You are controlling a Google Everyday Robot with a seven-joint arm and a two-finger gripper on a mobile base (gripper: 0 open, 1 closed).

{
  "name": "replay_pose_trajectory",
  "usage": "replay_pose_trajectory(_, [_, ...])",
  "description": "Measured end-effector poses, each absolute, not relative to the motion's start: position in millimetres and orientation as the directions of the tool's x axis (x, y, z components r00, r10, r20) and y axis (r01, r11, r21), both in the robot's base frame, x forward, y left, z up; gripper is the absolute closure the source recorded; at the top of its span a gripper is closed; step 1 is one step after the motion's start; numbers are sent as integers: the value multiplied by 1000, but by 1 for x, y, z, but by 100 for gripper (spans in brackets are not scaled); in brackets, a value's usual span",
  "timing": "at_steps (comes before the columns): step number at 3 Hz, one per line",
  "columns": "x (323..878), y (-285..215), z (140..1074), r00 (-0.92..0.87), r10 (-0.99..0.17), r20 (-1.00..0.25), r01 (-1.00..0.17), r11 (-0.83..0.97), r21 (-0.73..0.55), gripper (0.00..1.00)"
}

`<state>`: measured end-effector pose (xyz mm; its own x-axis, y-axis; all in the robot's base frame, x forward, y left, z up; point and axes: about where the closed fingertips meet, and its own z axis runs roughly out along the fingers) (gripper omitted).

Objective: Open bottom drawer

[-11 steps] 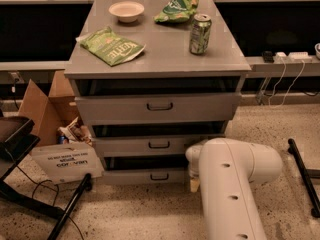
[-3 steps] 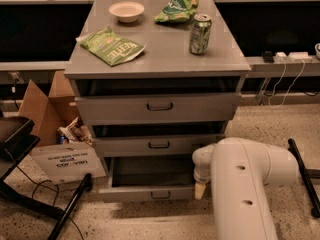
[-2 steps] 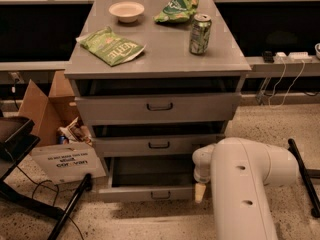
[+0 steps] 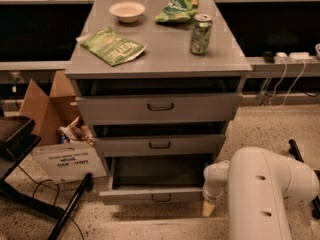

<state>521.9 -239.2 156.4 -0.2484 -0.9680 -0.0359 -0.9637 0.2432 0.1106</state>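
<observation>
The bottom drawer (image 4: 131, 196), lowest of three in the grey cabinet (image 4: 165, 54), stands drawn forward with its bare tray exposed. The claw (image 4: 208, 207) hangs just beside the front panel's right end, clear of the loop handle (image 4: 161, 198). Whether the pull is finished cannot be told. Whether the claw is apart or together cannot be told either.

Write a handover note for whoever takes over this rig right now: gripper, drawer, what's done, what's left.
Gripper: low near the floor, beside the right end of the bottom drawer front panel, not on its handle.
Drawer: pulled out well ahead of the middle drawer, tray floor in view.
Done: the drawer is open.
Left: possibly pulling the drawer out a little further, then backing the arm clear.
</observation>
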Motion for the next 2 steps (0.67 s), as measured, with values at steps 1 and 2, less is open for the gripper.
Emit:
replay_pose_trajectory(1, [522,-239,165,-248,-968,-36,-964,243,111,50])
replay_pose_trajectory(2, [522,-239,174,-248,-968,-36,-964,243,111,73])
